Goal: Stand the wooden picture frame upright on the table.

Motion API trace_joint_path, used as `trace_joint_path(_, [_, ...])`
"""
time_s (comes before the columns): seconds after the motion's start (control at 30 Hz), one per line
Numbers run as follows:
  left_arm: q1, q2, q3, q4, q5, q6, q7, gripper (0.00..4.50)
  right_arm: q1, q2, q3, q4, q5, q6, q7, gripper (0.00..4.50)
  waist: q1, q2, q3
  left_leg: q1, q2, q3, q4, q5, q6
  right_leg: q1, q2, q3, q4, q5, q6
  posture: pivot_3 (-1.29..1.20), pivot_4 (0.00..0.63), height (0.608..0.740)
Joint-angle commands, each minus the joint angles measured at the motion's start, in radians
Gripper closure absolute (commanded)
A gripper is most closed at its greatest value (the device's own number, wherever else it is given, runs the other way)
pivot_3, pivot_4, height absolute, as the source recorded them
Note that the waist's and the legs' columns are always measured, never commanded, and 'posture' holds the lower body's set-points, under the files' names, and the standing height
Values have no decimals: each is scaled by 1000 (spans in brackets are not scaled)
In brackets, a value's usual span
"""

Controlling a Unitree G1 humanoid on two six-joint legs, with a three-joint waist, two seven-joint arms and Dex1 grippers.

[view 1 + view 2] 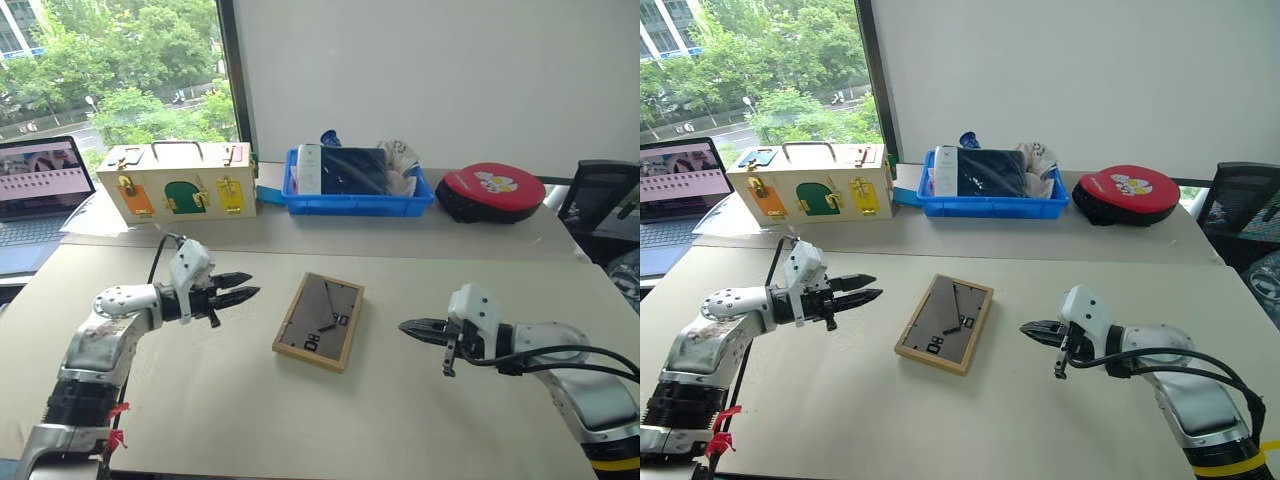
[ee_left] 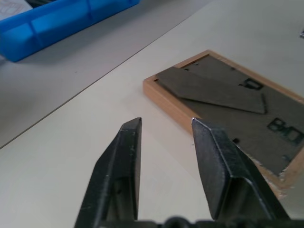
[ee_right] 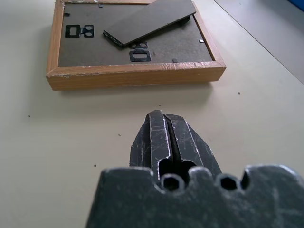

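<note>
The wooden picture frame [image 1: 319, 321] lies flat in the middle of the table [image 1: 300, 430], dark grey back up, its hinged stand [image 3: 149, 21] lifted slightly off the back. My left gripper [image 1: 253, 284] hovers to the left of the frame, pointing at it. Its fingers [image 2: 126, 161] are a little apart and hold nothing. To the right of the frame, my right gripper [image 1: 403, 325] is shut and empty, with its tip [image 3: 161, 114] aimed at the frame's near edge. Neither gripper touches the frame.
Along the back of the table stand a cream latch box [image 1: 178, 180], a blue bin [image 1: 357, 200] with several items and a red round case [image 1: 490, 190]. A laptop [image 1: 35, 180] sits at the far left and a dark chair [image 1: 600, 200] at the right.
</note>
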Motion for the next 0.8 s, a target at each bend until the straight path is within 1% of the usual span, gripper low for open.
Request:
trace_joint_path(0.03, [-30, -83, -85, 55, 118, -45, 111, 4262, -71, 48, 69, 80, -85, 13, -76, 4500, 0, 0, 0, 0, 0, 0, 0, 0, 0, 0, 0, 0, 0, 0, 0, 0, 150, 704])
trace_joint_path(0.07, [-32, -102, -98, 63, 132, -45, 123, 4463, -89, 61, 87, 102, -105, 12, -88, 4500, 0, 0, 0, 0, 0, 0, 1, 0, 0, 1, 0, 0, 0, 0, 0, 0, 150, 704])
trace_joint_path(0.2, [-25, -177, -155, 48, 180, -2, 180, 4463, -183, 154, 162, 222, -165, -21, -129, 4500, -3, 0, 0, -1, 0, 0, 1, 0, 0, -1, 0, 0, 1, 1, 0, 0, 150, 704])
trace_joint_path(0.3, [-4, -193, -181, 5, 189, 39, 177, 4463, -244, 191, 207, 302, -206, -50, -117, 4500, 0, 0, 0, -1, 0, -1, 1, 0, 0, -1, 0, 0, 2, 1, 0, 0, 150, 704])
trace_joint_path(0.47, [50, -170, -181, -110, 136, 126, 119, 4463, -313, 237, 256, 377, -236, -89, -84, 4500, 0, 0, 0, 0, 0, -1, 1, 0, 0, 0, 0, 0, 2, 1, 0, 0, 150, 704])
trace_joint_path(0.53, [73, -154, -157, -188, 60, 222, 75, 4463, -332, 255, 269, 405, -244, -109, -72, 4500, 0, 0, 0, 0, 0, -1, 1, 0, 0, 0, 0, 0, 2, 1, 0, 0, 150, 704])
trace_joint_path(0.6, [88, -132, -149, -249, 13, 284, 41, 4463, -341, 263, 273, 422, -250, -123, -62, 4500, -3, 0, 0, 0, 0, -1, 1, 0, 0, 0, 0, 0, 2, 1, 0, 0, 150, 704])
trace_joint_path(0.7, [115, -87, -149, -303, -1, 320, 19, 4463, -347, 263, 281, 438, -261, -138, -41, 4500, -5, 0, 0, 0, 0, -1, 1, 0, 0, 0, 0, -1, 2, 1, 0, 0, 150, 704])
trace_joint_path(0.8, [123, -76, -149, -276, 38, 296, 55, 4463, -340, 255, 287, 436, -271, -137, -23, 4500, -4, 0, 0, 0, 0, -1, 1, 0, 0, 0, 0, -1, 2, 1, 0, 0, 150, 704])
